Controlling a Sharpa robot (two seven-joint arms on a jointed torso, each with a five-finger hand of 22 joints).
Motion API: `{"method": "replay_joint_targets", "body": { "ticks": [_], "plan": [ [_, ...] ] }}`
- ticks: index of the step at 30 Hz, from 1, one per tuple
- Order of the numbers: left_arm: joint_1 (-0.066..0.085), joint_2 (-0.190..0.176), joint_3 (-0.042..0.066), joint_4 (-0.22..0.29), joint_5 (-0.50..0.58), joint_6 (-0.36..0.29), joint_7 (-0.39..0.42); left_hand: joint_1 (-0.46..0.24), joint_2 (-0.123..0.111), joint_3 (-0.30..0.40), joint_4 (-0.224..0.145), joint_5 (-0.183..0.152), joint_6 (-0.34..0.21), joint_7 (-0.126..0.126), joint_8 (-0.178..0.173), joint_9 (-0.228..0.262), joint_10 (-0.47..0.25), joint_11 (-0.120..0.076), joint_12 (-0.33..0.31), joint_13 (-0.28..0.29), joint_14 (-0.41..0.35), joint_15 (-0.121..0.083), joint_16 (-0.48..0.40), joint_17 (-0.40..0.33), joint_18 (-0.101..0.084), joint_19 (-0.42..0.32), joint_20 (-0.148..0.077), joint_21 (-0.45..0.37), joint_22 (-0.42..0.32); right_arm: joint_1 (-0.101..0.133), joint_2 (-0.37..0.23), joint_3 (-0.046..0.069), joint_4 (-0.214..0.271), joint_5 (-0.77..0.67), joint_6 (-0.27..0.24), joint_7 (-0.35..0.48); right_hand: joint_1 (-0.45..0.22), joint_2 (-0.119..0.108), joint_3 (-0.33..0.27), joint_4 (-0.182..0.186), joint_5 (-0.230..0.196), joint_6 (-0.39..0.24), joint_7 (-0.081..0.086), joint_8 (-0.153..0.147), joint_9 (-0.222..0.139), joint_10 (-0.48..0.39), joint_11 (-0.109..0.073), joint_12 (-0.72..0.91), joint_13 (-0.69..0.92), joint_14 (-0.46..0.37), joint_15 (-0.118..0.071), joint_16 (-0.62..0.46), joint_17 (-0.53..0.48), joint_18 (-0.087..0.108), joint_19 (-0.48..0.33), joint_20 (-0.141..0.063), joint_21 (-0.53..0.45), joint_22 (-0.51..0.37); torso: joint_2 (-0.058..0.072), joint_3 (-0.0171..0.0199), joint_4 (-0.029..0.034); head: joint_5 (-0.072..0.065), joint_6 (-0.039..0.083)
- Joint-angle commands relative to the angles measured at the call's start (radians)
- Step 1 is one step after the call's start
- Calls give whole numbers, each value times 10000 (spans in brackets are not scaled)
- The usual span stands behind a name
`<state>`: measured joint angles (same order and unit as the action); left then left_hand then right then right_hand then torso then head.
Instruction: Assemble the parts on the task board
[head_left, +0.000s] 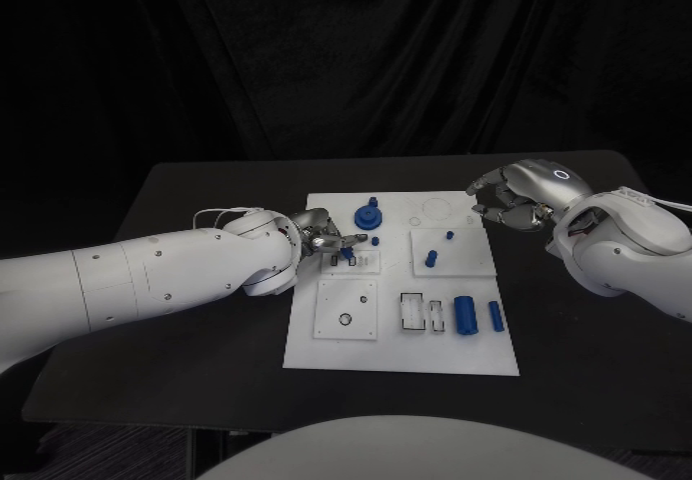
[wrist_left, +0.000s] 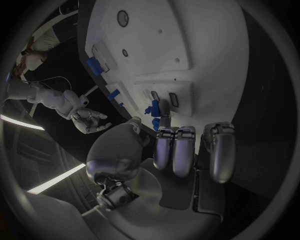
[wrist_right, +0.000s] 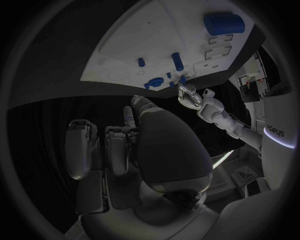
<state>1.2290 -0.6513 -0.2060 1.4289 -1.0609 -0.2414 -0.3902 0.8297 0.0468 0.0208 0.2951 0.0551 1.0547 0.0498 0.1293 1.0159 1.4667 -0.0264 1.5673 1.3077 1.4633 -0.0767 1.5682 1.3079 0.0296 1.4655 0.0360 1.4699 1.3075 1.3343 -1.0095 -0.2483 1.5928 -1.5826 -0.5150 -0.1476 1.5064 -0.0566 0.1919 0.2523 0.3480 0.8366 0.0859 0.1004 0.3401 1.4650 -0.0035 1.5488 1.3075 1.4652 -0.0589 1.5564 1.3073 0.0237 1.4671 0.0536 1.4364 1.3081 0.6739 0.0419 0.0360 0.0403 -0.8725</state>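
Note:
The white task board (head_left: 325, 340) lies in the middle of the black table. My left hand (head_left: 326, 234) hovers over the board's left edge; its thumb and a finger (wrist_left: 164, 107) seem to pinch a small blue part (wrist_left: 153, 108) just beside two narrow slots (wrist_left: 174, 100). My right hand (head_left: 512, 203) hangs over the board's far right corner, fingers loosely bent and apart, with nothing in them. On the board stand a blue gear-like part (head_left: 369, 214), a short peg (head_left: 449, 236) and a slanted peg (head_left: 430, 259). A thick blue cylinder (head_left: 464, 312) and a long pin (head_left: 495, 316) lie near the right edge.
Square plates with a round hole (head_left: 345, 320) and rectangular slots (head_left: 413, 311) sit in the board's near half. Bare black table (head_left: 188, 350) runs round the board on all sides. A dark curtain hangs behind the table.

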Motion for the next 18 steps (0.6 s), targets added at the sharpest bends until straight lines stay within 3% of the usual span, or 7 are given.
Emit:
{"method": "replay_joint_targets", "body": {
  "ticks": [1,14,18],
  "plan": [
    [-114,-21,-52,23,42,71,81,-74,79,-98,-17,-33,-27,43,-34,-8,1041,82,35,2631,1075,69,26,2629,99,99,67,-52,1510,-28,-16,6,17,-33,17,-177,-6,-81,51,26,45,78,13,-39,-17,785,-18,-30,2404,1001,-54,-35,2504,115,283,-54,-43,2156,1,2,4,-19,-2],
    [-184,-155,-52,181,42,-122,320,1,514,-588,-26,7,188,-43,254,445,1041,21,35,2631,1075,26,26,2629,99,106,40,-66,1536,-31,-22,6,21,-33,20,-208,-20,-72,76,50,67,99,18,-45,-30,779,-17,-37,2396,1000,-55,-38,2501,115,286,-56,-47,2156,1,-7,-1,-20,-2],
    [-194,-182,-52,225,42,-188,426,191,798,-1035,-24,37,69,-88,570,1203,1041,-19,35,2631,1075,-8,26,2629,100,108,5,-85,1558,-31,-29,6,22,-33,16,-220,-20,-72,76,50,67,99,18,-45,-30,779,-17,-37,2396,1000,-55,-38,2501,115,286,-56,-47,2156,0,-1,4,-33,-2]
  ]
}}
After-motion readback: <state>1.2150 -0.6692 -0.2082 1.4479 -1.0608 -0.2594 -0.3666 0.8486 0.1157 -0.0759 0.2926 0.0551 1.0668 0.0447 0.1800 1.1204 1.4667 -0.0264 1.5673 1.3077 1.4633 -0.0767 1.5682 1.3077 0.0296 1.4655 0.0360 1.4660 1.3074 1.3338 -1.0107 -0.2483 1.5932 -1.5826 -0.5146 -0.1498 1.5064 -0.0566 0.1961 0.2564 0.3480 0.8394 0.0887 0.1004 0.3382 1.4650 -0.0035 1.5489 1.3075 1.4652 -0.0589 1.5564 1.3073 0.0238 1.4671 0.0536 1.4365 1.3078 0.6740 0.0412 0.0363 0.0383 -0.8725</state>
